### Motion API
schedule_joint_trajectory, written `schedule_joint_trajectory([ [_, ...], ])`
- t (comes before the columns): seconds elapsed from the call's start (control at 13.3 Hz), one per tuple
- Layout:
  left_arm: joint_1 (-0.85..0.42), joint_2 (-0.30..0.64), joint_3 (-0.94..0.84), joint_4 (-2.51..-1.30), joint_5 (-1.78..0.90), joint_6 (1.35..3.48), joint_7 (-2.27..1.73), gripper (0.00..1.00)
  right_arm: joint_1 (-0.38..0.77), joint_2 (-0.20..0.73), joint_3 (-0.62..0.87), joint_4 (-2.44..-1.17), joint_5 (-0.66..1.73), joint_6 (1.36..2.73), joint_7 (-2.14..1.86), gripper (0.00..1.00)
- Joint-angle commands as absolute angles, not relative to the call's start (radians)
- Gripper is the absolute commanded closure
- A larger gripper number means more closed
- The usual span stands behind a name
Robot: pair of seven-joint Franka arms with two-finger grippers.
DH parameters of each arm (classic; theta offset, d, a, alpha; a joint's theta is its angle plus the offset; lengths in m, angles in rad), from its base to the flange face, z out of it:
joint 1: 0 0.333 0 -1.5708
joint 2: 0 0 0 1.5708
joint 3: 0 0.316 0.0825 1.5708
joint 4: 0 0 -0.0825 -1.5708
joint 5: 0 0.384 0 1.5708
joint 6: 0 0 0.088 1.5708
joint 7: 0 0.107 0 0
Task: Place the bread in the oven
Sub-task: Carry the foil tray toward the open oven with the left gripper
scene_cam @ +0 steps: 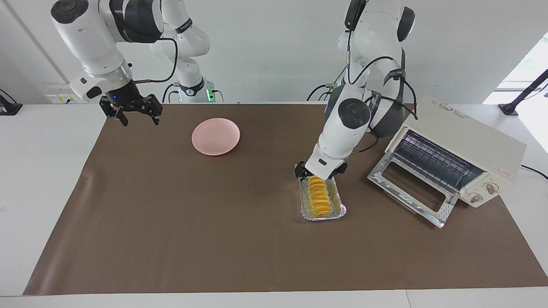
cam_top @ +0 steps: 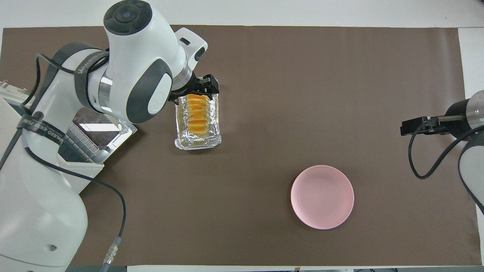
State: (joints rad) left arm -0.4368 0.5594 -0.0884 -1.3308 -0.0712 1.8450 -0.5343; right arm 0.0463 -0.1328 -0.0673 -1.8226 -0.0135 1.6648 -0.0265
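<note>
The bread, a golden-yellow ridged loaf, lies in a crinkled silver foil tray on the brown mat; it also shows in the overhead view. My left gripper hangs low over the end of the tray, with a black finger showing at each side of the tray, open. It also shows in the overhead view. The cream-white oven stands at the left arm's end of the table, its door dropped open toward the tray. My right gripper is moving, open and empty, raised over the mat's corner.
A round pink plate lies empty on the mat toward the right arm's end, nearer to the robots than the tray; it also shows in the overhead view. The brown mat covers most of the white table.
</note>
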Motion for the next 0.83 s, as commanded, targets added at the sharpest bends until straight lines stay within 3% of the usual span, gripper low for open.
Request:
schedule_joint_trajectory([
  [0.0,-0.494,0.604,-0.066,-1.363,-0.043,1.945,-0.575,0.0,0.049,-0.052,-0.055,-1.669,-0.087,1.597,-0.012,0.0],
  [0.38,-0.494,0.601,-0.066,-1.446,-0.041,2.008,-0.577,0.03,0.049,-0.034,-0.054,-1.66,-0.069,1.588,-0.012,0.0],
  [0.53,-0.494,0.6,-0.066,-1.459,-0.041,2.022,-0.577,0.16,0.041,-0.035,-0.054,-1.661,-0.069,1.588,-0.024,0.0],
  [0.6,-0.491,0.6,-0.066,-1.459,-0.041,2.022,-0.577,0.37,0.043,-0.035,-0.054,-1.661,-0.069,1.588,-0.028,0.0],
  [0.68,-0.492,0.597,-0.066,-1.462,-0.043,2.011,-0.577,0.77,0.044,-0.038,-0.052,-1.669,-0.068,1.586,-0.029,0.0],
  [0.75,-0.489,0.595,-0.067,-1.466,-0.046,2.003,-0.578,1.0,0.049,-0.04,-0.052,-1.674,-0.067,1.585,-0.028,0.0],
])
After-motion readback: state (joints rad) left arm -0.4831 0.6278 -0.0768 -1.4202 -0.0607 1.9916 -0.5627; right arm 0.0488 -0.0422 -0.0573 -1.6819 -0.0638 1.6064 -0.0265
